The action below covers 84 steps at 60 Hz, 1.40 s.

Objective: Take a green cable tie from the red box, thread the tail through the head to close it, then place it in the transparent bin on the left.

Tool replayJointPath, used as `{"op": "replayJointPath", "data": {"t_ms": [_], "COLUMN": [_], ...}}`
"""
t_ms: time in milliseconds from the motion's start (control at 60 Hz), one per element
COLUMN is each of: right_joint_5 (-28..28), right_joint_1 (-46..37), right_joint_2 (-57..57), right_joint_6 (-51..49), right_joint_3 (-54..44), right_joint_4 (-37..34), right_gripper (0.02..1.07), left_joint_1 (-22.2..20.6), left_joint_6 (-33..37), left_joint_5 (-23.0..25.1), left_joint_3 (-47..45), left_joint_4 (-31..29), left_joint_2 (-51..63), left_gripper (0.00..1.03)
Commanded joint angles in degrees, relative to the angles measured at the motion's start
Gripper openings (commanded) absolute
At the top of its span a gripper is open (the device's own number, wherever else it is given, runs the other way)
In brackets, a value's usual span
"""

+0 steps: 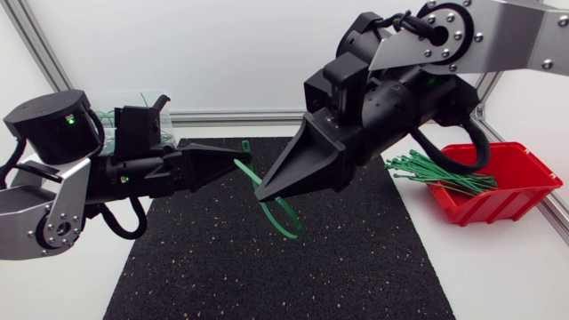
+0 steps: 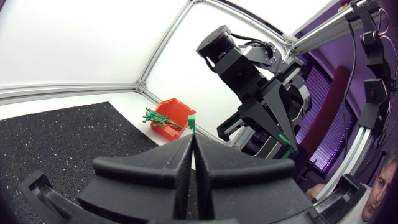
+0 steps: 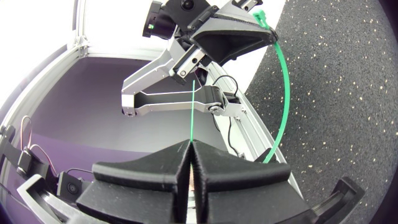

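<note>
Black matting (image 1: 356, 276) covers the tabletop (image 1: 498, 276); above it the left gripper (image 1: 240, 162) clamps its fingers on the head of the green cable tie (image 1: 286, 222). The tie's thin strap bows in a slack loop to the right gripper (image 1: 265, 196), fingers pinched near the tail. Threading seems in hand: next, aim the tail squarely into the head's slot.

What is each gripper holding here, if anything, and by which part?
One green cable tie, held by both: the left gripper is shut just below its head, the right gripper on its thin tail.
</note>
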Motion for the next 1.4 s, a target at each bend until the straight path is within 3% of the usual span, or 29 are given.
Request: {"op": "replayJointPath", "data": {"t_ms": [0, 350, 617, 783, 1083, 1383], "right_joint_5": [-0.6, 3.2, 4.1, 6.5, 7.9, 8.5], "right_joint_1": [0.0, 0.2, 1.7, 1.7, 1.2, 1.2], "right_joint_2": [-2.8, -8.7, -8.7, -8.7, -8.7, -10.2], "right_joint_6": [7.2, 27.7, 29.1, 32.0, 33.0, 34.7], "right_joint_3": [1.1, -0.2, 3.8, 3.8, -1.4, -2.2], "right_joint_4": [0.1, 2.8, 1.8, -0.4, -0.4, 0.0], "right_gripper": [0.08, 0.08, 0.08, 0.08, 0.08, 0.08], "left_joint_1": [-1.0, -5.9, -7.5, -11.9, -13.5, -18.3], "left_joint_6": [-2.7, -5.7, -8.7, -8.2, -9.0, -8.7], "left_joint_5": [-0.8, -7.0, -13.1, -17.9, -21.2, -26.4], "left_joint_3": [-2.1, -2.4, -3.3, -7.0, -11.6, -13.0], "left_joint_4": [1.4, 1.6, 2.1, 2.9, 6.3, 6.6], "left_joint_2": [-3.7, -10.0, -12.8, -14.6, -13.8, -16.2], "left_gripper": [0.03, 0.03, 0.03, 0.03, 0.03, 0.03]}}
